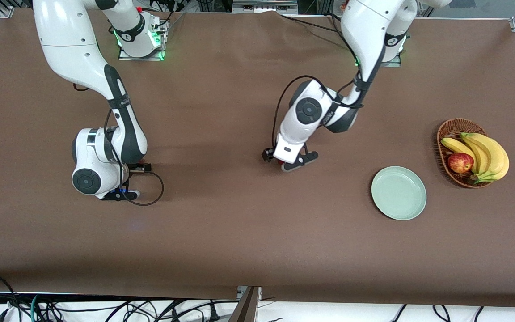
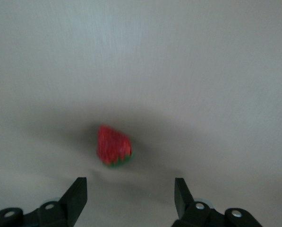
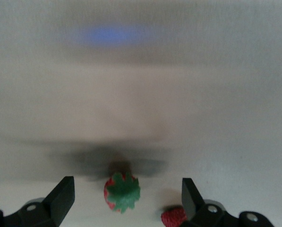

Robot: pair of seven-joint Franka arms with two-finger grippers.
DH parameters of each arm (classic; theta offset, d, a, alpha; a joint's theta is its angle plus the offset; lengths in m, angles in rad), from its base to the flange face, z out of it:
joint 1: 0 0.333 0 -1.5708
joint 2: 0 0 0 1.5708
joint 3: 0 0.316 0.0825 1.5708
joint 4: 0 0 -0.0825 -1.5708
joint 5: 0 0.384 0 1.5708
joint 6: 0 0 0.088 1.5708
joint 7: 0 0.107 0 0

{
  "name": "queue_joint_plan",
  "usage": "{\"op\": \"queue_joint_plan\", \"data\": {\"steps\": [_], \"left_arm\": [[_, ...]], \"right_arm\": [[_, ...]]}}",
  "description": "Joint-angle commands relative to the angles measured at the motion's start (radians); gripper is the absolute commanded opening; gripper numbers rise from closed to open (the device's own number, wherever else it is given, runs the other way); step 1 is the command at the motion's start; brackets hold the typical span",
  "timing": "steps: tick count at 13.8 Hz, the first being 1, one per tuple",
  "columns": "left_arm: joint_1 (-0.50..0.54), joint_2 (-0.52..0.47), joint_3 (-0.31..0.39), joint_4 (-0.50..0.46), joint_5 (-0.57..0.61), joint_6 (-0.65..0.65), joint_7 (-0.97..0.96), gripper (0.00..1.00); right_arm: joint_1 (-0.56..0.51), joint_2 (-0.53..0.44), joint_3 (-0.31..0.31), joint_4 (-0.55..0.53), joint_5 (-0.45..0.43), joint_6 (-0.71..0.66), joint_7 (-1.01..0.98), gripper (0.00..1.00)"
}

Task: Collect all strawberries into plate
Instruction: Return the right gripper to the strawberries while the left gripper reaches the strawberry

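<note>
One strawberry (image 2: 113,145) lies on the brown table just ahead of my left gripper (image 2: 131,182), which is open and low over the table's middle (image 1: 285,164). The berry is not between the fingertips. My right gripper (image 3: 126,181) is open too, low over the table toward the right arm's end (image 1: 133,181). A second strawberry (image 3: 122,191), green top up, sits between its fingers without touching them. A third strawberry (image 3: 175,216) lies close beside one finger. The pale green plate (image 1: 398,193) lies bare toward the left arm's end.
A wicker basket (image 1: 446,130) with bananas (image 1: 485,154) and a red apple (image 1: 460,162) stands beside the plate, farther from the front camera. A black cable (image 1: 150,197) loops in the air by the right gripper.
</note>
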State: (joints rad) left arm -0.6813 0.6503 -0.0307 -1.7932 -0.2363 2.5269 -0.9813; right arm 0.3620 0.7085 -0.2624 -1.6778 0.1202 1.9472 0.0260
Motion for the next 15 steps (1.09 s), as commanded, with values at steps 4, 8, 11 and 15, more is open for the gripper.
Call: {"op": "queue_joint_plan", "data": {"steps": [4,8,11,15], "left_arm": [[-0.007,0.020,0.023,-0.003,0.101,-0.062,-0.014,0.79],[-0.004,0.032,0.025,0.008,0.106,-0.057,-0.019,0.66],[-0.001,0.043,0.034,0.041,0.104,-0.050,-0.019,0.65],[0.000,0.048,0.035,0.048,0.106,-0.043,-0.019,0.65]], "right_arm": [[0.008,-0.061,0.005,-0.105,0.009,0.038,-0.018,0.99],[0.008,-0.060,0.005,-0.117,0.012,0.056,-0.018,0.53],[0.008,-0.057,0.006,-0.115,0.016,0.055,-0.018,0.18],[0.017,-0.055,0.005,-0.077,0.059,0.055,-0.014,0.08]]}}
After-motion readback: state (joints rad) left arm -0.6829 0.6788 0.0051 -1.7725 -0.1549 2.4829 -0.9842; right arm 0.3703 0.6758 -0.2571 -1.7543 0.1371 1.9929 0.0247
